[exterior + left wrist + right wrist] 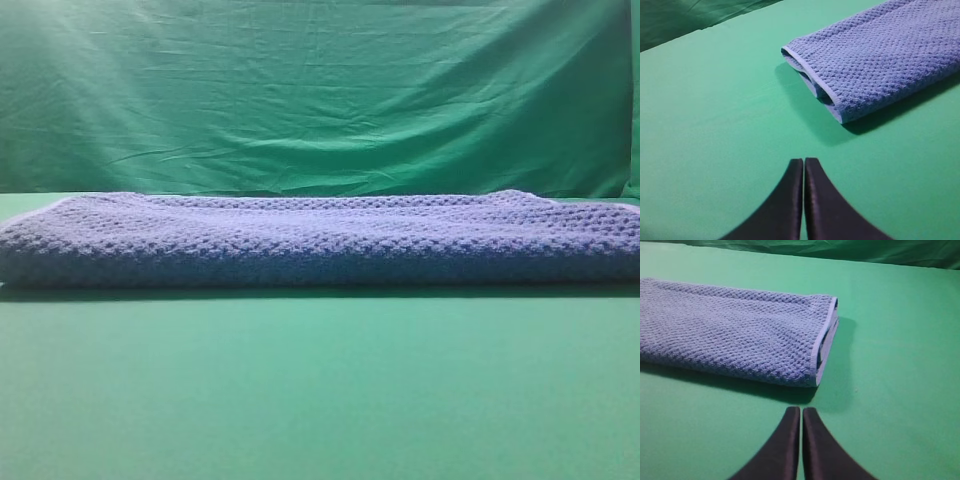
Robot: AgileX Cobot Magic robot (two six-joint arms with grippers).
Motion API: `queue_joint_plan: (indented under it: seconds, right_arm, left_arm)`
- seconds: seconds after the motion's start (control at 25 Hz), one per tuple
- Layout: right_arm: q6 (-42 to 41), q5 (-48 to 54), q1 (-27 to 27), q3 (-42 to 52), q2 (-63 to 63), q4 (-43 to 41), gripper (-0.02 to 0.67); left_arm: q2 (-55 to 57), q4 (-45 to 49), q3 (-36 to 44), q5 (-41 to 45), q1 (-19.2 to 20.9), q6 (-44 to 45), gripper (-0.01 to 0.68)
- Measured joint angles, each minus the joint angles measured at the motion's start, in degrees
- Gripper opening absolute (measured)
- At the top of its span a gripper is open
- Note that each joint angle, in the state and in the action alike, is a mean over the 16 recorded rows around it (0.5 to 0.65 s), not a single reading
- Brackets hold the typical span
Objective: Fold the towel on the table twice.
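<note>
Your towel (pixel 320 240) lies across the middle of the green counter (pixel 320 400) as a long, narrow band running left to right, in front of the wrinkled green backdrop cloth (pixel 320 90). At both short ends you can see stacked layers with the pale hem curling round, so judge at least one fold made, likely both, though the exact layer count is hard to read. Your left gripper (pixel 803 162) hovers over bare counter just near the towel's left end, jaws pressed together, holding nothing. Your right gripper (pixel 801 411) mirrors it at the right end, likewise closed and empty. Little appears left beyond checking the fold.
</note>
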Motion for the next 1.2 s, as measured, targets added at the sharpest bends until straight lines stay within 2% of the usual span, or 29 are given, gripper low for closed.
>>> queue_joint_plan:
  seconds: [0.72, 1.2]
  right_arm:
    - [0.0, 0.0, -9.0, 0.0, -1.9, 0.0, 0.000]
    - [0.0, 0.0, -9.7, 0.0, -1.9, 0.0, 0.000]
  left_arm:
    - [-0.2, 0.0, 0.0, 0.0, 8.0, 0.1, 0.000]
    - [-0.2, 0.0, 0.0, 0.0, 8.9, 0.2, 0.000]
